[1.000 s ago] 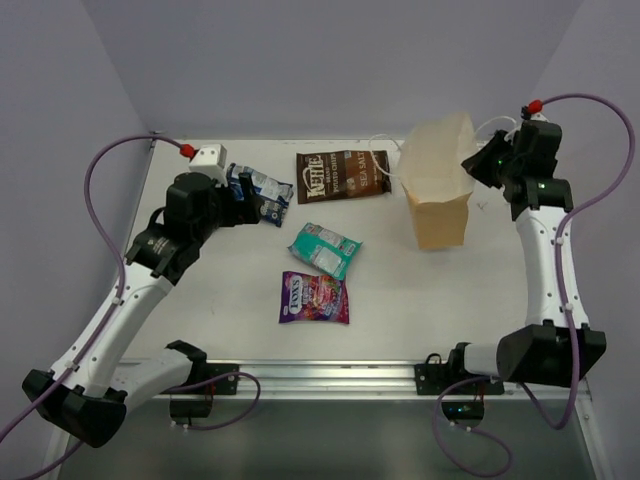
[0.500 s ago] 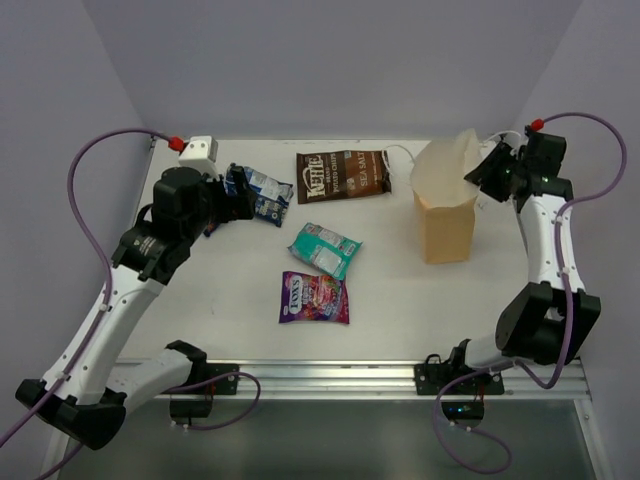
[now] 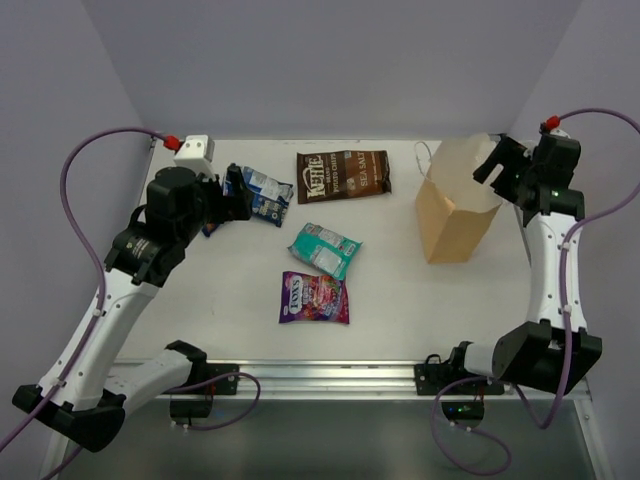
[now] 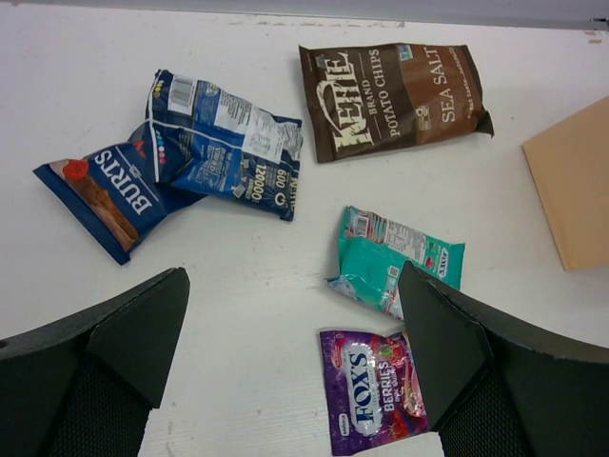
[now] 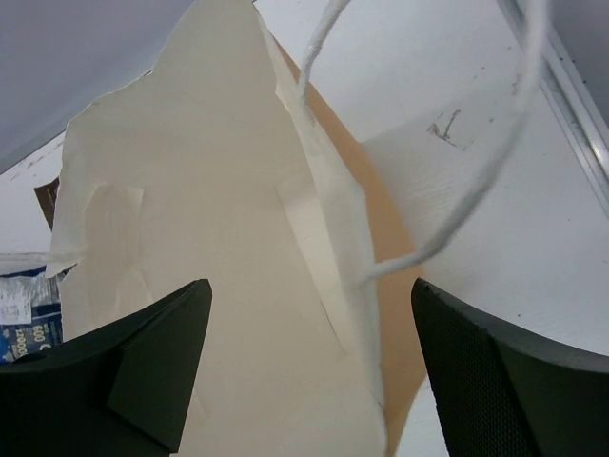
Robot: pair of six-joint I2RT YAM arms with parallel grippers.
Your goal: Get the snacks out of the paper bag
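Note:
The paper bag [image 3: 452,207] rests on the table at the right, its mouth toward my right gripper [image 3: 497,166]. That gripper is open just above the bag's rim, and in the right wrist view the white inside [image 5: 219,286] and a string handle [image 5: 457,200] lie between its spread jaws [image 5: 309,371]. The snacks lie on the table: a brown chip bag [image 3: 343,175], two blue packets [image 3: 258,193], a teal one [image 3: 325,249] and a purple one [image 3: 314,297]. My left gripper [image 4: 290,352] hangs open above them, holding nothing, close by the blue packets [image 4: 228,143].
Grey walls close in the table on three sides. A metal rail [image 3: 330,378] with both arm bases runs along the near edge. The bag's other string handle [image 3: 420,152] stands up from its left rim.
My right gripper has opened and let go of the paper bag, which has dropped and shifted to the right. The left arm has drawn back slightly from the blue packets.

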